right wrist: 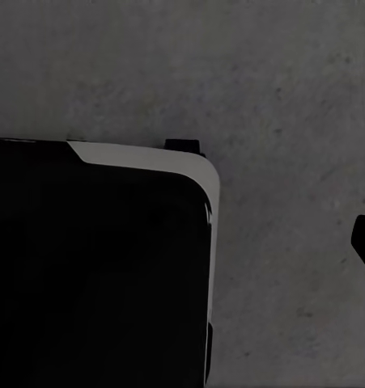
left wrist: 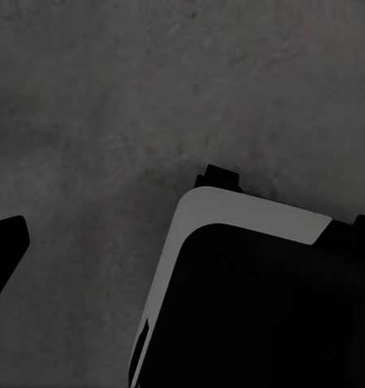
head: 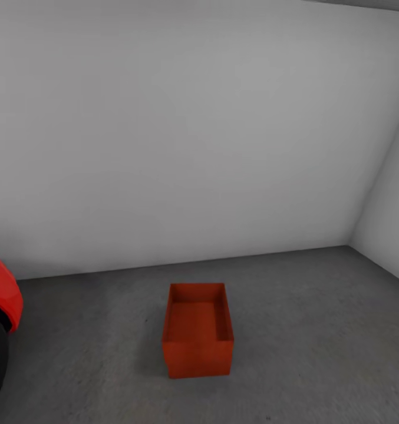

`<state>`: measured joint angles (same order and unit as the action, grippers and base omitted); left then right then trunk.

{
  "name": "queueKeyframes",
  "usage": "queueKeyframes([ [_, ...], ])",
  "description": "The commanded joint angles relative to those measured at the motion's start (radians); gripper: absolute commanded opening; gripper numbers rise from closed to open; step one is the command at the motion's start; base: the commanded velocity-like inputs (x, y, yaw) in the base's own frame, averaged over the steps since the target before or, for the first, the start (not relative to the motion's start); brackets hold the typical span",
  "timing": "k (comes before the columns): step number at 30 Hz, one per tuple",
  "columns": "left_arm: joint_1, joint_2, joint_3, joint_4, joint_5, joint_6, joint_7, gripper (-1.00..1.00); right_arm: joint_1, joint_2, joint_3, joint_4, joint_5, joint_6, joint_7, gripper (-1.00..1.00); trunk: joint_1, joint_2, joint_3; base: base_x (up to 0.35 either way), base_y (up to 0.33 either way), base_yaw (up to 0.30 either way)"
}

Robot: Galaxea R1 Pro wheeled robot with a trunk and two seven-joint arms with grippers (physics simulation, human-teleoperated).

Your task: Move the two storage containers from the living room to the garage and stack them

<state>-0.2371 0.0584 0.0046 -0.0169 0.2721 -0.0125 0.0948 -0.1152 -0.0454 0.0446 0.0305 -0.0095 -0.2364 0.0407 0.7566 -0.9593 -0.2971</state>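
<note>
I'm in the garage, head camera facing a white-grey wall (head: 181, 129) and a corner on the right. Two storage containers (head: 197, 337), orange-red, the upper one open-topped, stand stacked on the concrete floor (head: 317, 341), near the wall, well apart from the red car (head: 2, 297) at the left edge. Looks empty inside. The second container is stacked on the first.

Both wrist cameras look down at floor plus the robot's own black-and-white base (left wrist: 255, 299) (right wrist: 101, 259). A dark sliver at the edge of each wrist picture may be a fingertip; I cannot tell how far either set of jaws is open, and I see nothing held.

My read: both halves are done, both bins placed and stacked. No bin is left to fetch. The stack can be left as it stands.
</note>
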Motion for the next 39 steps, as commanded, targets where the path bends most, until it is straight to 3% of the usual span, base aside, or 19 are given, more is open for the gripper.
queueKeyframes([
  [1, -0.001, 0.000, 0.000, 0.000, 0.004, -0.001, 0.002, 1.00, -0.001, 0.001, 0.004, 0.003, -0.001, -0.006, 0.000, 1.00, 0.000, -0.001, 0.001, 0.000, 0.000, 0.000],
  [39, -0.001, 0.000, 0.000, 0.000, 0.004, -0.001, 0.002, 1.00, -0.001, 0.007, 0.004, 0.003, -0.007, -0.006, -0.008, 1.00, 0.000, -0.001, 0.062, 0.000, 0.000, 0.000],
])
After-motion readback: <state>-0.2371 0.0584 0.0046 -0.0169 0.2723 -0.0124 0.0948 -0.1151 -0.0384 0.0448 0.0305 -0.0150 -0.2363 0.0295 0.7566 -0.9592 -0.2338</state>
